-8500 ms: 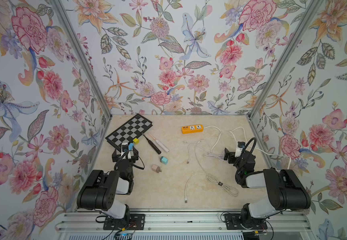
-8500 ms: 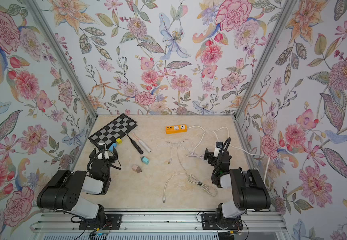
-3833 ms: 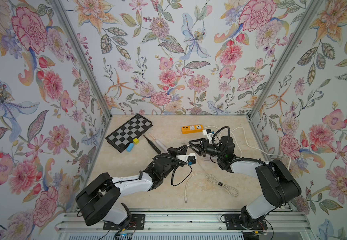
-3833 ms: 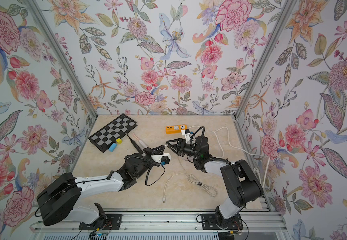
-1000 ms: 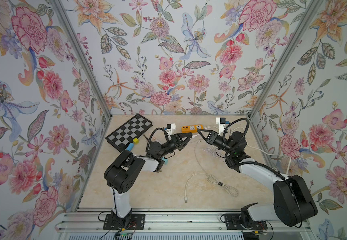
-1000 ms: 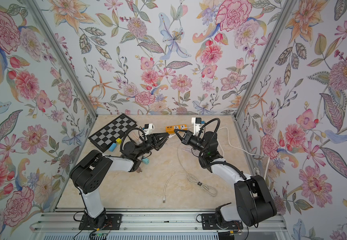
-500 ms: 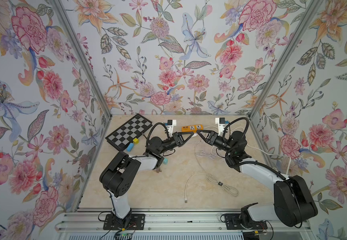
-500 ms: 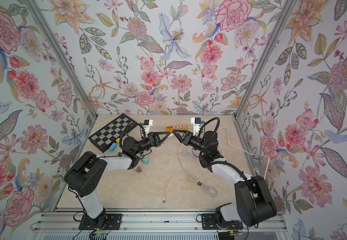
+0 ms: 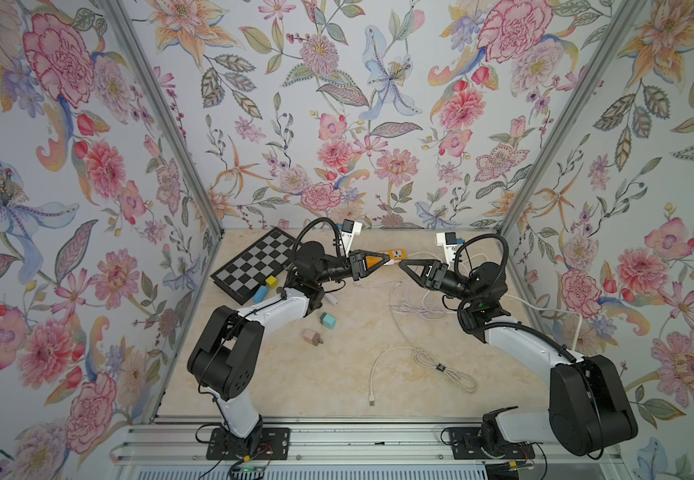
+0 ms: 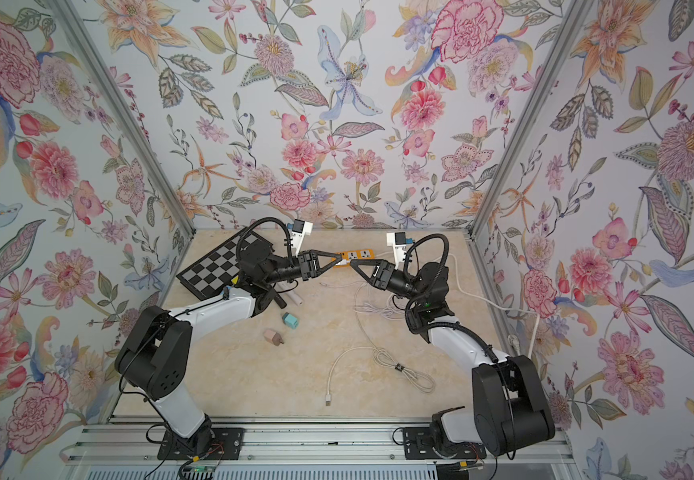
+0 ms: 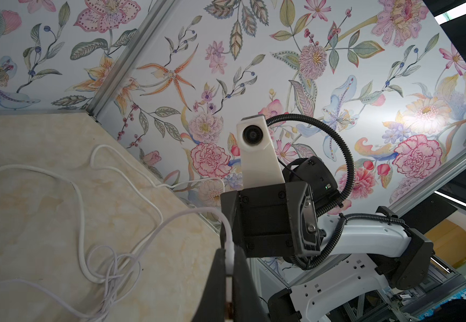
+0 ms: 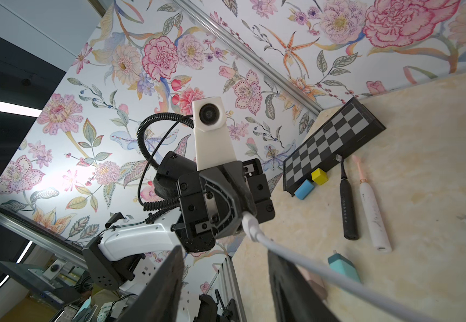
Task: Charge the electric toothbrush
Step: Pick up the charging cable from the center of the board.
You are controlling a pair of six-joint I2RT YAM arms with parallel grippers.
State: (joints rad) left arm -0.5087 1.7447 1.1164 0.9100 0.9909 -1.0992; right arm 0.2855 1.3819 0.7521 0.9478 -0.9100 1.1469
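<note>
My left gripper [image 9: 387, 259] [image 11: 229, 252] is shut on the plug end of a white charging cable [image 11: 153, 237], held up above the table near the back. My right gripper [image 9: 401, 264] [image 12: 224, 249] faces it tip to tip, open, with nothing between its fingers; the cable [image 12: 323, 276] trails past one finger. A black electric toothbrush [image 12: 347, 200] and a white electric toothbrush [image 12: 374, 214] with a pink neck lie side by side next to the chessboard. In both top views my left arm hides most of them; only the white one's end [image 9: 331, 300] shows in the left view, and both ends in the right.
An orange power strip [image 9: 396, 252] lies at the back behind the grippers. A chessboard [image 9: 249, 266] sits back left with a yellow block [image 9: 271, 281] and a blue block [image 9: 260, 293]. A teal adapter [image 9: 327, 319], a pinkish adapter [image 9: 312, 336] and a second coiled cable [image 9: 424, 361] lie mid-table.
The right gripper has opened and let go of the cable plug. The left gripper has shut on the plug and holds it alone.
</note>
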